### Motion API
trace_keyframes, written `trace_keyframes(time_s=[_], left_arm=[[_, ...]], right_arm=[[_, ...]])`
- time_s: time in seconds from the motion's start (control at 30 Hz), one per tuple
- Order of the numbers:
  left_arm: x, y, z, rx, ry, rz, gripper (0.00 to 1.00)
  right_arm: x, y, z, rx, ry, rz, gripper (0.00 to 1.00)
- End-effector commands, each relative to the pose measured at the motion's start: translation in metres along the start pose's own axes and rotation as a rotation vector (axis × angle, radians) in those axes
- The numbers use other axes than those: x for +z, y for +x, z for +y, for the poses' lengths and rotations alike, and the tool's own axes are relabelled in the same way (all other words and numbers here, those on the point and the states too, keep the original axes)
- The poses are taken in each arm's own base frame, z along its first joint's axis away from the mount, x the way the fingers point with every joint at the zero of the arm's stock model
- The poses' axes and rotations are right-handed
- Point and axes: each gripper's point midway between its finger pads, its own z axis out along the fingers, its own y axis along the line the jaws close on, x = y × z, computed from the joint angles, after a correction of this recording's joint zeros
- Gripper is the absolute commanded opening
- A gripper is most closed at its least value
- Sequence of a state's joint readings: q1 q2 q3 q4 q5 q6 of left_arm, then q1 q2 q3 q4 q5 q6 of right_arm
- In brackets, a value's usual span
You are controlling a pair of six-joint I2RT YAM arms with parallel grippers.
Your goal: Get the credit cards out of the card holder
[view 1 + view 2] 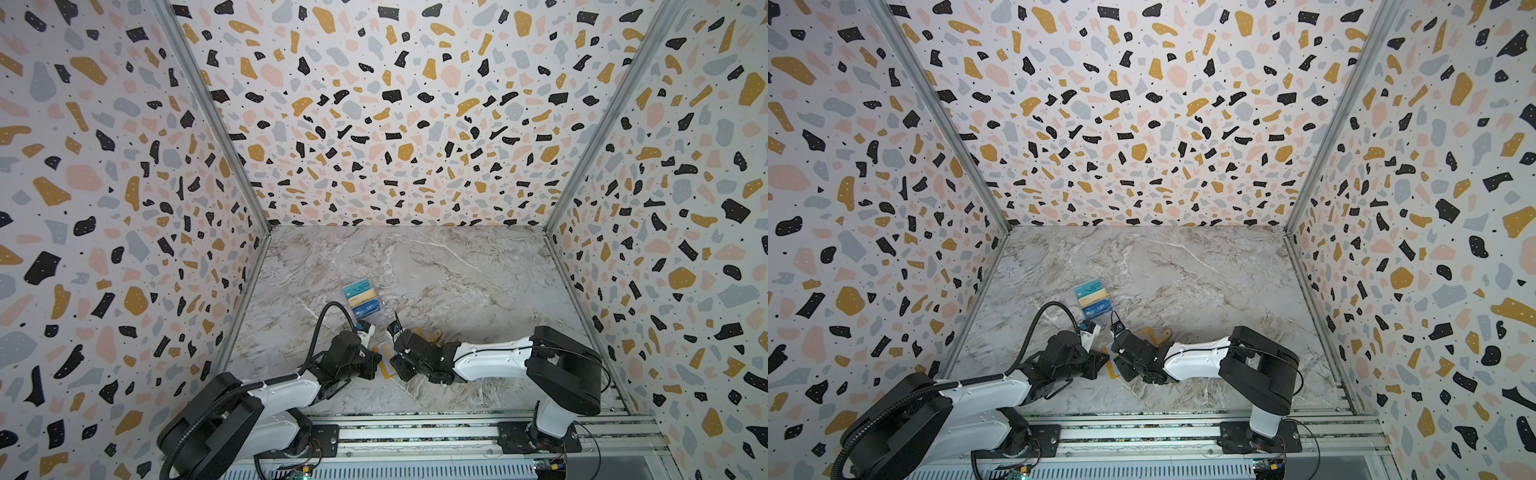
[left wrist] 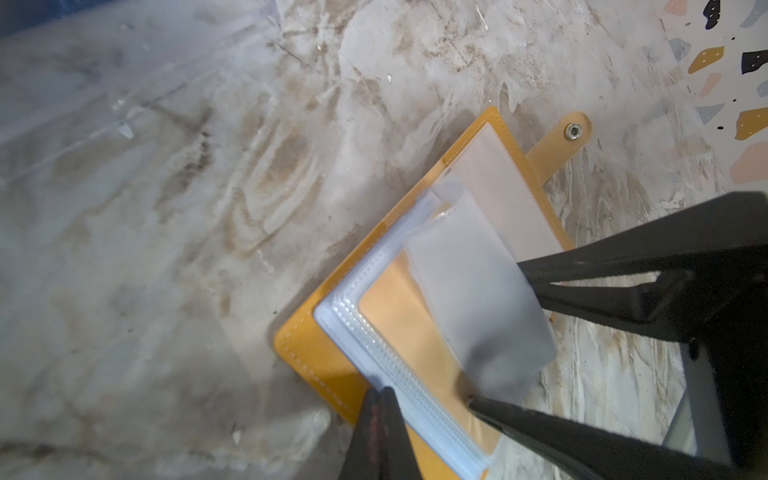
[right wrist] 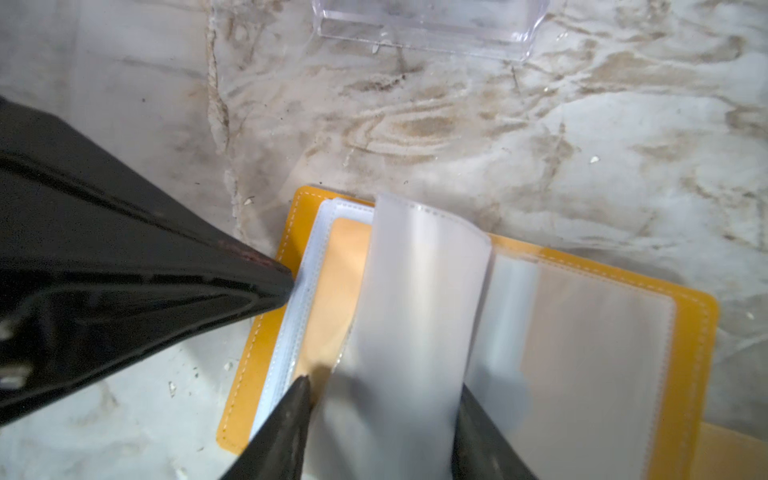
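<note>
Left wrist view: found yellow card holder (image 2: pixel 316 353) lying open, flat on marble table (image 2: pixel 166 208). Spotted snap tab (image 2: pixel 575 131) sticking out from its cover. Noted left gripper (image 2: pixel 380 395) closed, empty, tip down at edge of sleeve stack (image 2: pixel 345 316). Noted right gripper (image 3: pixel 384 386) with jaws parted either side of curled sleeve page (image 3: pixel 419 270); could not tell whether clamped. In both top views, saw credit cards (image 1: pixel 361 298) (image 1: pixel 1094 297), teal, beige and blue, overlapped in clear stand (image 3: pixel 415 41), outside holder, near it.
</note>
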State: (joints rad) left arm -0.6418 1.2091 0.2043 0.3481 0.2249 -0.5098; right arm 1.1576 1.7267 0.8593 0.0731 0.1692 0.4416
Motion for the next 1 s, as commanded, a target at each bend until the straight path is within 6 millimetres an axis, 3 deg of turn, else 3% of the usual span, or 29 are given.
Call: trace_keyframes(time_s=[0.0,0.33,0.97], left_arm=[[0.001,0.01,0.008,-0.002,-0.031,0.026,0.0],[0.001,0.011,0.008,-0.004,-0.033,0.031,0.0],[0.001,0.011,0.007,-0.002,-0.027,0.03,0.0]], right_arm=[[-0.005,-0.003,-0.003,0.003,0.012,0.0,0.49],[-0.019,-0.011,-0.032,0.07,0.12,-0.036,0.49],[-0.053,-0.015,-0.081,0.15,0.294,-0.045,0.36]])
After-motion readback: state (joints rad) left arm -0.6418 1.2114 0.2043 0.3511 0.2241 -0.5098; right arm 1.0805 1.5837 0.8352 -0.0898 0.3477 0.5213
